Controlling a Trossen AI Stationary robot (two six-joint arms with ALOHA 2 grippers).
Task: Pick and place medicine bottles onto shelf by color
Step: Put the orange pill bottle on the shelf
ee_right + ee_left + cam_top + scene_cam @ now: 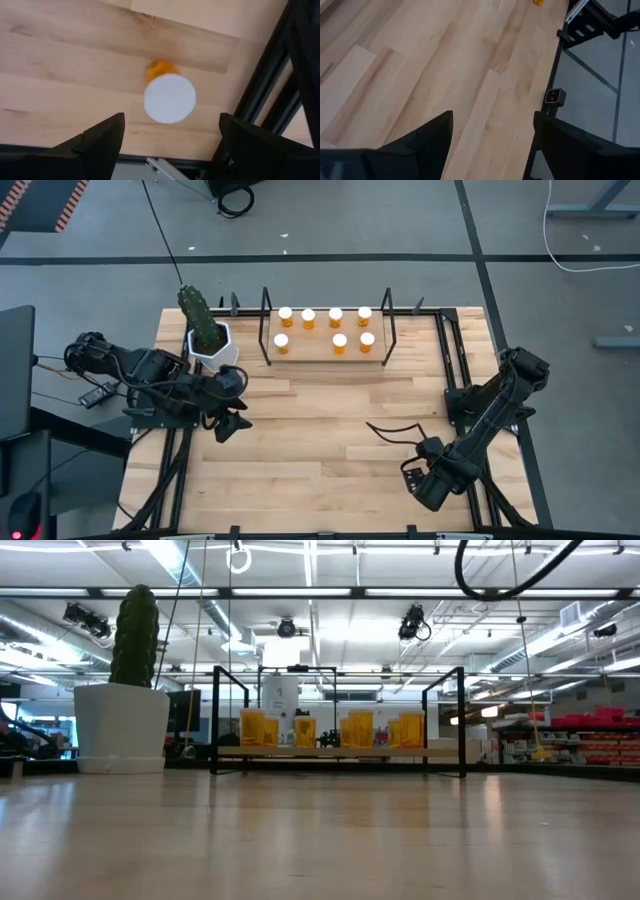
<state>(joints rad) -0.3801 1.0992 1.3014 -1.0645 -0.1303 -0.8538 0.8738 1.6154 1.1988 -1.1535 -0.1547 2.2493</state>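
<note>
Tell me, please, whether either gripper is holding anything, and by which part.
Nothing is held: the left gripper is open over bare table, the right gripper open above a bottle.

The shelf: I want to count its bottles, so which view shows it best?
The high view: the shelf is seen from above, seven white caps countable. The low view shows it side-on, bottles overlapping; the wrist views miss it.

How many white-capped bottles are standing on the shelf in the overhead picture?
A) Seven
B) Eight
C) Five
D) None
A: the high view shows seven medicine bottles on the shelf, four in the back row and three in the front; one more bottle stands on the table under the right tool, whose fingers are spread open.
</note>
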